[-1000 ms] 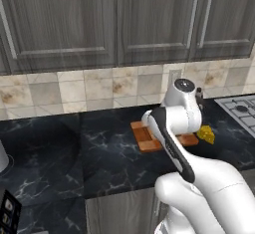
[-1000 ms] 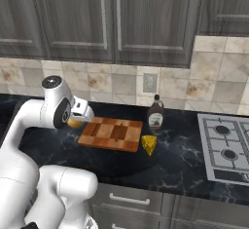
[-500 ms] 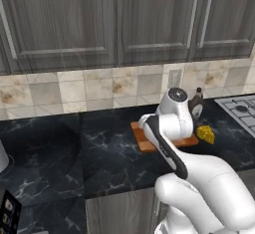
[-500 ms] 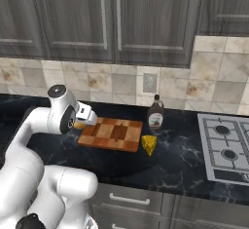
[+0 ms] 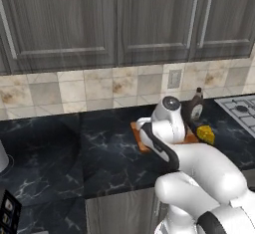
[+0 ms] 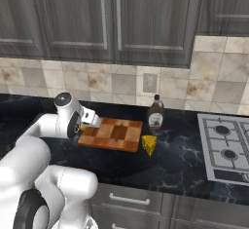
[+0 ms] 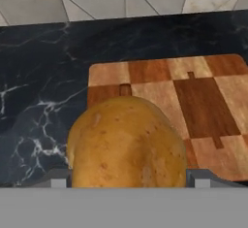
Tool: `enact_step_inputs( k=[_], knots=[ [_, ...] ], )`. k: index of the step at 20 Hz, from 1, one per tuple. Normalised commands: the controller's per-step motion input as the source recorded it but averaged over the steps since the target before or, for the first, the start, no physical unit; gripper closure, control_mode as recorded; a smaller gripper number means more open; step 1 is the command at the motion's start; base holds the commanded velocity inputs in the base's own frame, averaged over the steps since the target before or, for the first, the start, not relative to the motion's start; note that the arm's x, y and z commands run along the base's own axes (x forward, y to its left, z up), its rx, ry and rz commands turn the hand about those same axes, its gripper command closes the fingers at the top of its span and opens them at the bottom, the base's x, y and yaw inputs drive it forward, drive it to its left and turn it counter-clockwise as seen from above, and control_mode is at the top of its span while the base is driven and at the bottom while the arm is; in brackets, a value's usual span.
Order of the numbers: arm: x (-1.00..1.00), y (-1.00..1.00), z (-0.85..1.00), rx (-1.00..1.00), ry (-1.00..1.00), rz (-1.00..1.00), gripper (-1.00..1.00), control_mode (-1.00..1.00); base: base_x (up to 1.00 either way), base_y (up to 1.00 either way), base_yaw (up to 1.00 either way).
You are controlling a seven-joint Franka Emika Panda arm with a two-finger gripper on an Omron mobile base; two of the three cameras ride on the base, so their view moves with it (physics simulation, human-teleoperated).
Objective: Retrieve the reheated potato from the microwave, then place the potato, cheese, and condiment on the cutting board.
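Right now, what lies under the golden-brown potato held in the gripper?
Under the oval golden-brown potato lies the near left corner of the checkered reddish-brown wooden cutting board and black marble counter. Whether anything sits directly beneath the potato is hidden by its bulk.

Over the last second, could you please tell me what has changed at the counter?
The arm has swung the pincer, still shut on the potato, down toward the near-left end of the cutting board. The cheese and the condiment have stayed beside the board on the counter.
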Motion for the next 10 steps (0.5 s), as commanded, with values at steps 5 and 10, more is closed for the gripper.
enact_step_inputs(
  k=[5,10],
  knots=[
    [0.46,0.08,-0.15,0.0,0.11,0.0,1.0,-1.0,0.0,0.0,0.0],
    [0.34,0.05,-0.29,0.0,0.01,0.0,1.0,-1.0,0.0,0.0,0.0]
  ],
)
